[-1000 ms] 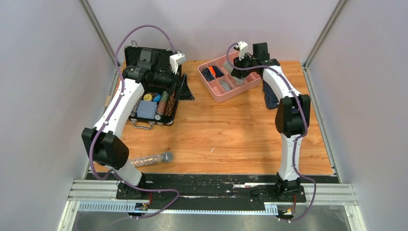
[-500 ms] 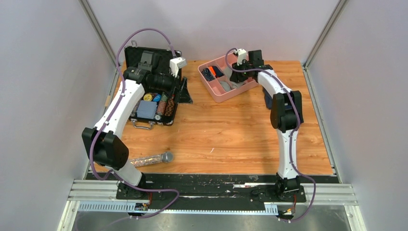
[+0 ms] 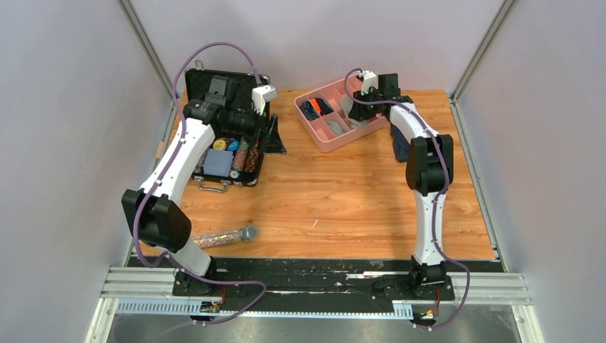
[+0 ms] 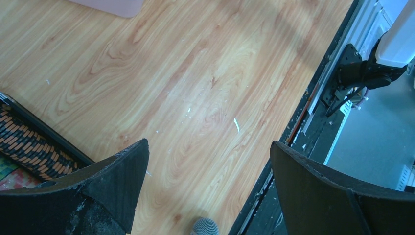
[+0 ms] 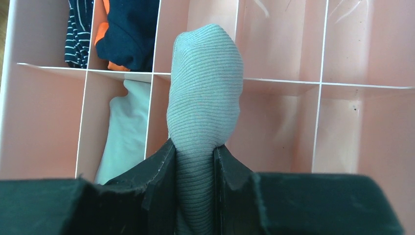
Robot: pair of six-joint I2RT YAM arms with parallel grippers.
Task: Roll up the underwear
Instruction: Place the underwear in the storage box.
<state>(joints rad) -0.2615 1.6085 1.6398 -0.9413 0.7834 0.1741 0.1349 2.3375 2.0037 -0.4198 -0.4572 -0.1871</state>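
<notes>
Edging rightward since half a second ago, the right arm's wrist is now hanging over the far side of the pink tray, while the left arm is holding the same pose. On the left, the left gripper is hovering above the wooden table with its fingers wide apart and nothing between them, beside an open black case. A glittery microphone is lying nearer the bases. To the right, the right gripper is clamping the underwear, a ribbed gray bundle reaching over the tray's middle dividers; whether it is touching the tray cannot be told. Navy and orange cloth and a pale cloth are sitting in compartments to its left. A navy garment is lying just right of the tray.
</notes>
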